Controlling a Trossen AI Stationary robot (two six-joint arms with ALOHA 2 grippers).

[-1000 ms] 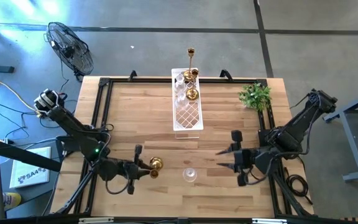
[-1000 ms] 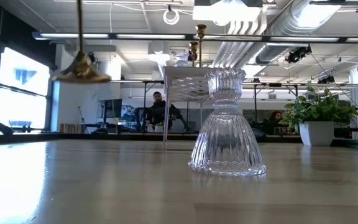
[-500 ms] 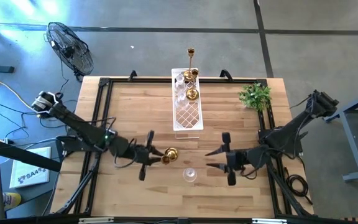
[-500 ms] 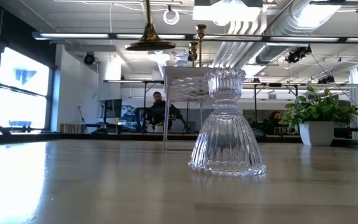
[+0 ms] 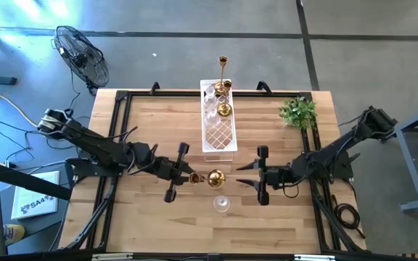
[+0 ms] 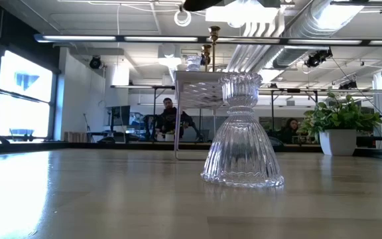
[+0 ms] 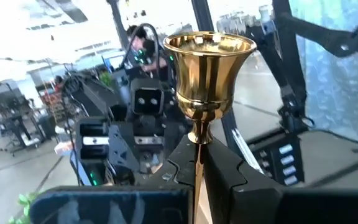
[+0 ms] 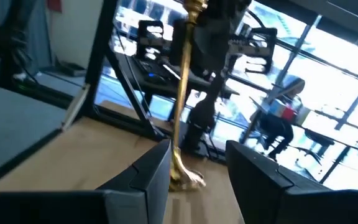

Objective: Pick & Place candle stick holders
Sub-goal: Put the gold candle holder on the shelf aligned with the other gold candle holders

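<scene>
Left gripper (image 5: 189,177): closed on the slim stem of the tall gold candle stick holder (image 5: 215,177), held in the air over the middle of the table (image 5: 151,119); the left wrist view shows the stem pinched between the dark fingers (image 7: 179,171) and the gold cup (image 7: 209,74) standing up past them.
Tall gold candle stick holder: just beyond the left fingertips, toward the right arm; its round base shows from above.
Right gripper (image 5: 253,176): facing the left gripper from the other side, jaws apart and empty, the gold holder between the two tools; the right wrist view shows the stem (image 8: 183,87) in the gap past its own fingers (image 8: 143,177).
Clear glass holder (image 5: 221,204): on the table just below the held piece, nearer the front edge; in the low view it stands upright on the wood (image 6: 242,133).
White lattice tray (image 5: 219,134): beyond the grippers, toward the far edge, with another gold holder (image 5: 223,109) and glass pieces at its far end.
Second tall gold stick (image 5: 223,69): at the tray's far end.
Green plant (image 5: 298,111): far right corner, well apart from both grippers.
</scene>
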